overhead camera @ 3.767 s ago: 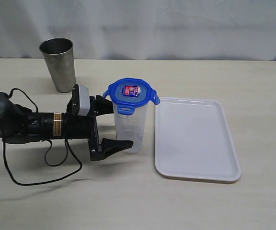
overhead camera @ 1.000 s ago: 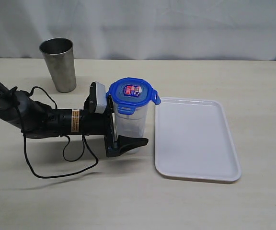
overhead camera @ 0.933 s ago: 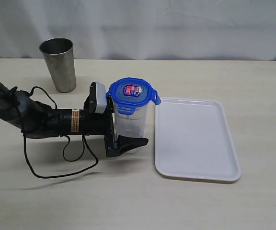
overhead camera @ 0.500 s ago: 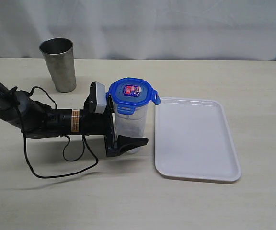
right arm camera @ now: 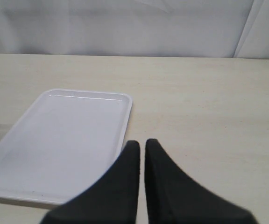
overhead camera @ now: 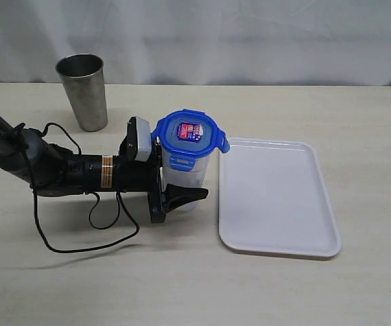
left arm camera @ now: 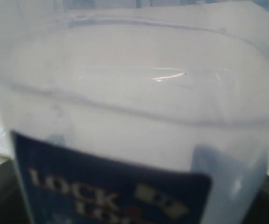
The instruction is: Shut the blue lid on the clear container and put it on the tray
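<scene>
Left pincer (overhead camera: 189, 174) flanking clear container (overhead camera: 183, 180), upright

We see a clear container (overhead camera: 182, 180), tall and slightly tapered, standing on the table (overhead camera: 195, 285) just left of the tray (overhead camera: 277, 197), not on it, leaning a little. Up close its wall (left arm camera: 134, 116) looks cloudy, with a dark blue label reading "LOCK". The blue lid (overhead camera: 190, 133) sits on its mouth, sticker face up; we see one flap hanging down in front and one sticking out toward the tray. We can't tell if it's latched. The tray is white, flat and low-rimmed.
</scene>
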Robot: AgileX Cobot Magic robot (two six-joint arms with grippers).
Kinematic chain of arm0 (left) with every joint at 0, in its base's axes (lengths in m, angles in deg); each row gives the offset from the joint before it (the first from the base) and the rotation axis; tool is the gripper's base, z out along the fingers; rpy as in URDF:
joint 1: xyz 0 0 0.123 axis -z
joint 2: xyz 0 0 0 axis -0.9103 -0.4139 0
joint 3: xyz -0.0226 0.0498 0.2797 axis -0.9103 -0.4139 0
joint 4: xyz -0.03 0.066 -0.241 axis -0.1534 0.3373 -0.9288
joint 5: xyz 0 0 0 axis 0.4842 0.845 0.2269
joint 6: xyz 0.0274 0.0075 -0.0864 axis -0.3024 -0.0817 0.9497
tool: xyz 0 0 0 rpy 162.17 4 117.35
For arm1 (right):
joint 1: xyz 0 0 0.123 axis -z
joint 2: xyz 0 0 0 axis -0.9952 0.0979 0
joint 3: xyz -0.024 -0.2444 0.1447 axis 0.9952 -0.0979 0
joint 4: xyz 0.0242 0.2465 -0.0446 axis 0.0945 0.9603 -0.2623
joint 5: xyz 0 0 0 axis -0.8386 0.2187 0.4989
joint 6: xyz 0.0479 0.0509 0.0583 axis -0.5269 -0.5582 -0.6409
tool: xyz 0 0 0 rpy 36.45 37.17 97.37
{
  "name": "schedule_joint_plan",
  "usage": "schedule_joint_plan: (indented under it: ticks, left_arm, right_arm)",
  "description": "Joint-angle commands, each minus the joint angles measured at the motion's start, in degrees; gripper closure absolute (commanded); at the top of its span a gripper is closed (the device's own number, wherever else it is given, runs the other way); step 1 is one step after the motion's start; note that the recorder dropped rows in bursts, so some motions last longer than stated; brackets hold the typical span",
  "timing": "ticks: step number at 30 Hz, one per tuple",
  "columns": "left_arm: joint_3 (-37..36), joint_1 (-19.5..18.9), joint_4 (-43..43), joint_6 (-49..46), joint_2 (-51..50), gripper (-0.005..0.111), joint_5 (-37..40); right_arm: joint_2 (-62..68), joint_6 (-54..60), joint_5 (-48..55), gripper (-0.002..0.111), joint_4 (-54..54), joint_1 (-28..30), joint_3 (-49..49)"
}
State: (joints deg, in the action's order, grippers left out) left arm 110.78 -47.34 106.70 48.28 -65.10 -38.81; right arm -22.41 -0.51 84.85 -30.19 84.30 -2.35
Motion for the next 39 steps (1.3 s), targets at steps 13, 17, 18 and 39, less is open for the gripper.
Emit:
schedule_joint_plan:
  ticks: [13, 17, 18, 39]
  left_arm:
    - [0.25, 0.4, 1.07, 0.79, -0.1, 0.093, -0.45]
    - [0.25, 0.4, 0.58, 4.31, -0.1, 0.107, -0.55]
    - [0.25, 0.4, 0.43, 5.35, -0.1, 0.107, -0.55]
    - [0.25, 0.52, -0.42, 3.44, -0.1, 0.107, -0.83]
  right_arm:
    - [-0.31, -0.31, -15.07, 0.104, -2.96, -0.05, -0.17]
    - [-0.31, -0.31, -21.62, 0.104, 5.23, -0.05, -0.17]
    - [-0.31, -0.31, -23.45, 0.104, 8.02, -0.05, -0.17]
    - [8.74, -0.3, -25.27, 0.092, 20.3, -0.05, 1.71]
